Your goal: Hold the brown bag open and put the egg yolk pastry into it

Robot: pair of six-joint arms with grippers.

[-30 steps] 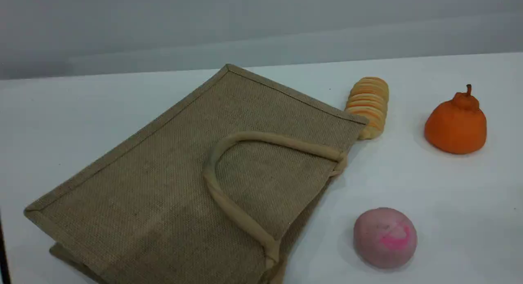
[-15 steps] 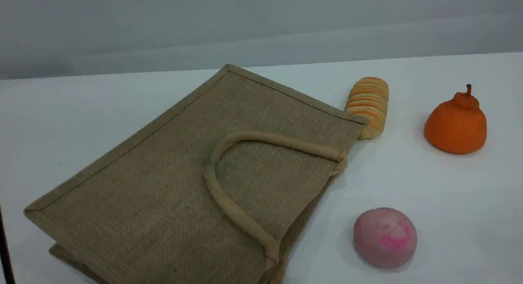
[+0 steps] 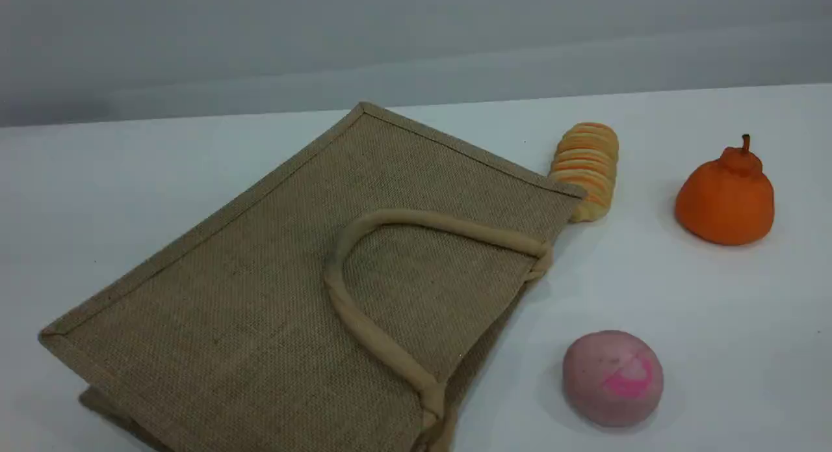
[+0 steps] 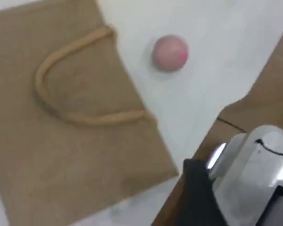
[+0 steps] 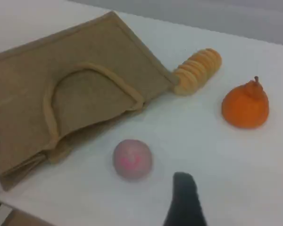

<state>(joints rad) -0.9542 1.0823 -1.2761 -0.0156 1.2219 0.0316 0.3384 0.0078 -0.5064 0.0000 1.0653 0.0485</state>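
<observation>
The brown bag (image 3: pixel 292 296) lies flat on the table (image 3: pixel 715 309), its mouth toward the near right and pressed nearly closed, one beige handle (image 3: pixel 364 322) folded back over the upper panel. No egg yolk pastry shows in any view: the foods in sight are a pink bun (image 3: pixel 612 378), a ridged orange-striped bread (image 3: pixel 585 169) touching the bag's far corner, and an orange pear-shaped fruit (image 3: pixel 725 195). The main risk, as I judge it, is picking the wrong item, since the pink bun sits nearest the bag's mouth and is similarly round. A second risk is that the flat mouth resists opening; a grab at the handle alone could drag the whole bag and knock the striped bread.

The left pincer (image 4: pixel 198 197) hangs off the table's near edge, holding and touching nothing; its jaws read as released, widely spread. The right pincer (image 5: pixel 185 200) hovers above the table near the pink bun, empty, jaws apart.
</observation>
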